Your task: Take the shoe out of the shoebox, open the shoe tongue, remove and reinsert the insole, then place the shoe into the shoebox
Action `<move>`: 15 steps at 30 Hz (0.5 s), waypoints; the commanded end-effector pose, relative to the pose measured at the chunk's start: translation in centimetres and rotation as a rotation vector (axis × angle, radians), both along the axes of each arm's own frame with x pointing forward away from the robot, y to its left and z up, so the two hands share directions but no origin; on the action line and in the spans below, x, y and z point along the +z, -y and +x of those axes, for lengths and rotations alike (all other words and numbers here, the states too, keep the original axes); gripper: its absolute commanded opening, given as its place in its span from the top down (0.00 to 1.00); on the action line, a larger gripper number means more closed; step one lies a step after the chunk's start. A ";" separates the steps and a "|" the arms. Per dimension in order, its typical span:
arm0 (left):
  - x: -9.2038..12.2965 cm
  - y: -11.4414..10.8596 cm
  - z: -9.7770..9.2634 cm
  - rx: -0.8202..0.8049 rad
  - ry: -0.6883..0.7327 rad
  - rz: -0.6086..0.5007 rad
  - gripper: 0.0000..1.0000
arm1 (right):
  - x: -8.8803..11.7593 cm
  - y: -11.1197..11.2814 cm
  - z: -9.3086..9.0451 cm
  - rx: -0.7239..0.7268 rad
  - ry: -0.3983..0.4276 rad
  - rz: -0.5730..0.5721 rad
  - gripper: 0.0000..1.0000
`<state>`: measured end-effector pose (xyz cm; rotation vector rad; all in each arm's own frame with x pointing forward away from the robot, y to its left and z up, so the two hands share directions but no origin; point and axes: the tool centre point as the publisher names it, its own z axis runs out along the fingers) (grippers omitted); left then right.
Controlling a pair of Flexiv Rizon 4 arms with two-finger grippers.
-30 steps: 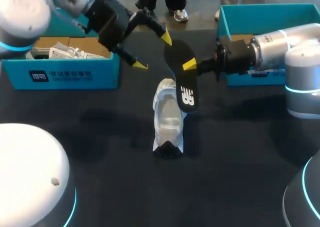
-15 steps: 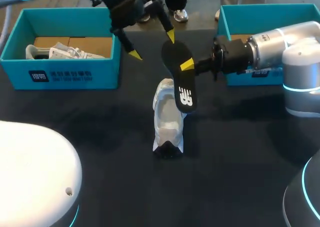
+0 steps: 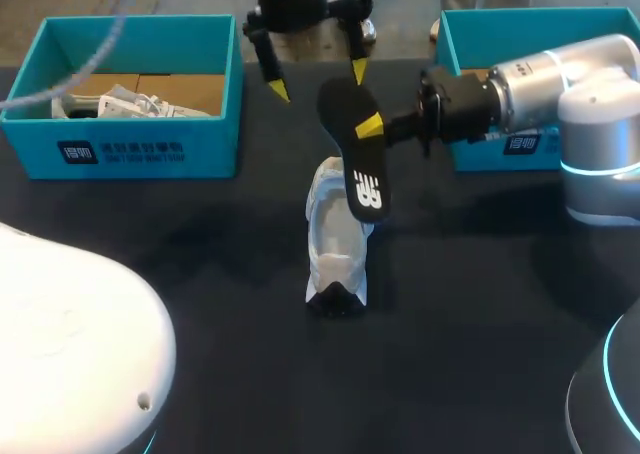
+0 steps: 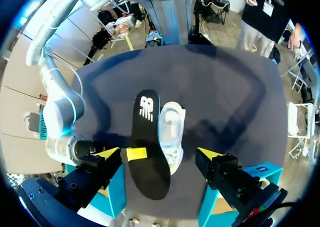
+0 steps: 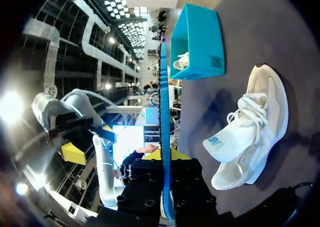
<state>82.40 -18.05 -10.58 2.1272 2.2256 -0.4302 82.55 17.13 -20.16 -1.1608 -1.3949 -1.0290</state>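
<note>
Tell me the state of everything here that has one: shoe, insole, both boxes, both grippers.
insole: out of the shoe, held in the air above it
shoe: standing on its sole on the table, tongue pulled up
right gripper: fingers shut on the insole
left gripper: fingers open, empty
left shoebox: open, second shoe inside
right shoebox: open, contents hidden

shoe [image 3: 335, 244] white | insole [image 3: 352, 162] black, white logo | shoebox [image 3: 150, 154] teal | table [image 3: 480, 304] black

A white logo [image 3: 368, 190] marks the black foam insole [image 3: 355, 154]; the teal cardboard shoebox [image 3: 205, 156] bears a dark label [image 3: 120, 152], its print illegible.
</note>
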 end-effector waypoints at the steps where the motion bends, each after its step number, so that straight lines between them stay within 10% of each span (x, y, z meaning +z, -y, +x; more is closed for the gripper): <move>1: 0.2 0.9 0.3 -0.027 -0.003 0.148 0.00 | 0.0 -0.3 0.4 0.011 0.002 -0.001 1.00; 15: -0.4 1.8 0.6 -0.040 0.006 0.140 0.00 | -0.2 -0.5 0.3 0.019 -0.002 -0.002 1.00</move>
